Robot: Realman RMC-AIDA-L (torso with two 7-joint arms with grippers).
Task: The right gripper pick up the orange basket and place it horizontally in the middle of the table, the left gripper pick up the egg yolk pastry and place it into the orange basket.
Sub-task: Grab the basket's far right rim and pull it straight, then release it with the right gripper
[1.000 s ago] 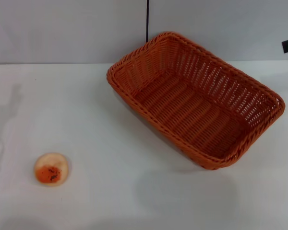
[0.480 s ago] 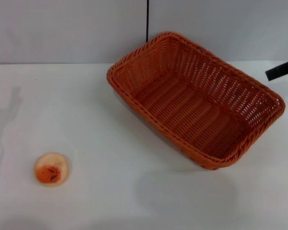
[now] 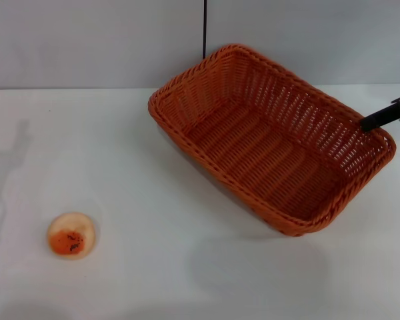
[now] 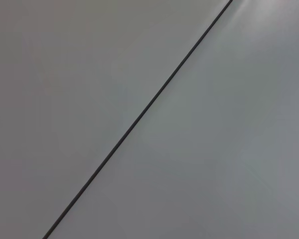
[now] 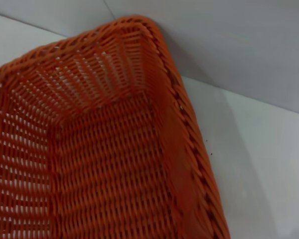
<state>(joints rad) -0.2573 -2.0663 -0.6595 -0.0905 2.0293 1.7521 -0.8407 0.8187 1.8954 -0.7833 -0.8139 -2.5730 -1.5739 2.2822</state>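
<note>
We found the task barely begun. The orange basket (image 3: 270,137) sat askew toward the far right of the tabletop (image 3: 153,267), its long sides running diagonally, not yet lifted or set level in the middle. The right gripper (image 3: 370,122) reached in from the right edge, its black tip at the basket's far right rim; whether it touched the weave we could not tell, nor whether its fingers were spread or closed. Its wrist camera looked down into the basket's empty interior. The egg yolk pastry (image 3: 71,235) lay untouched near the front left, well apart from the basket. The left gripper was out of sight, its camera facing a blank wall. Both the basket placement and the pastry transfer remained.
</note>
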